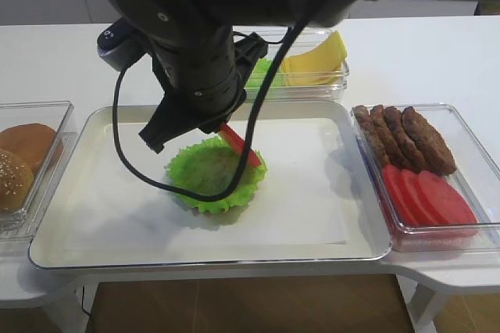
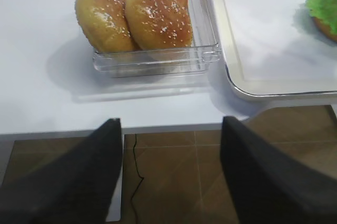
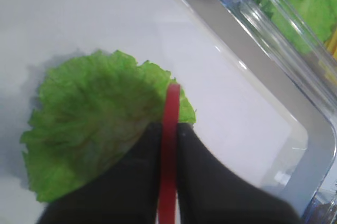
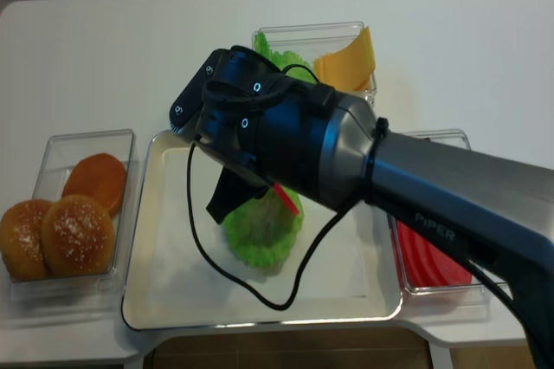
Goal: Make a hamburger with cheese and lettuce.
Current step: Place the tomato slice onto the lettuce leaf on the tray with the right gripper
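Right wrist view shows the right gripper (image 3: 168, 129) with its two black fingers (image 3: 138, 182) pressed on a thin red slice (image 3: 169, 145). The slice stands on its edge, right above the hamburger (image 3: 95, 124). The slice's tip is over the leaf's far rim.

The tray (image 1: 101, 216) is big, white and flat, with round corners and a shiny rim. The hamburger (image 1: 212, 174) sits near its middle. Its top is a round, bright green leaf with a curly edge.

Three clear plastic boxes stand around the tray. One holds brown buns (image 2: 158, 16) that are round and dotted with seeds. One holds dark bumpy patties (image 1: 406, 139) and smooth red slices (image 1: 430, 198). The back box holds the lettuce (image 1: 260, 75) and the cheese (image 1: 316, 59), which is pale yellow, thin and smooth.

The left gripper (image 2: 171, 174) hangs off the table edge, near the buns. Its fingers (image 2: 73, 176) are wide apart and hold nothing.
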Tool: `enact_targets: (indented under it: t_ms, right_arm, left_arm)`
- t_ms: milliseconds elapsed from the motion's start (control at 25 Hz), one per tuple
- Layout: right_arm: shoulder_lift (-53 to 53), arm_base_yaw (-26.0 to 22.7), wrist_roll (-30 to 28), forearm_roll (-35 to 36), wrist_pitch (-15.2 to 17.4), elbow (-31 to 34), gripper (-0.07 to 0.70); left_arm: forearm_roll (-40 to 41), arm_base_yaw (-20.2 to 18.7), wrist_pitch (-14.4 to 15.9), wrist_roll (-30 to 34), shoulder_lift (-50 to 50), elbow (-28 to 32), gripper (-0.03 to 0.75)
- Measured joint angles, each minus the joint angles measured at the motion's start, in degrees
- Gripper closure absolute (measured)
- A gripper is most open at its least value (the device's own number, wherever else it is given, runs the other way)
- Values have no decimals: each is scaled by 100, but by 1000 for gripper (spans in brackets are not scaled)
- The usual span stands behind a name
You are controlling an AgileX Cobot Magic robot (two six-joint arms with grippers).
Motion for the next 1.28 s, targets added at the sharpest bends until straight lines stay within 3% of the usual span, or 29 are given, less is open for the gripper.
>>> enact_targets:
  t_ms: [520, 960, 1280]
  right_arm:
    - [77, 0, -45, 60, -13, -13, 567]
    - [77, 0, -45, 217, -13, -13, 358]
    - [77, 0, -58, 387, -13, -13, 251]
  left_arm:
    - [0, 0, 0, 0, 0, 0, 277]
    - [0, 0, 0, 0, 0, 0, 277]
    - [0, 0, 0, 7, 0, 0, 277]
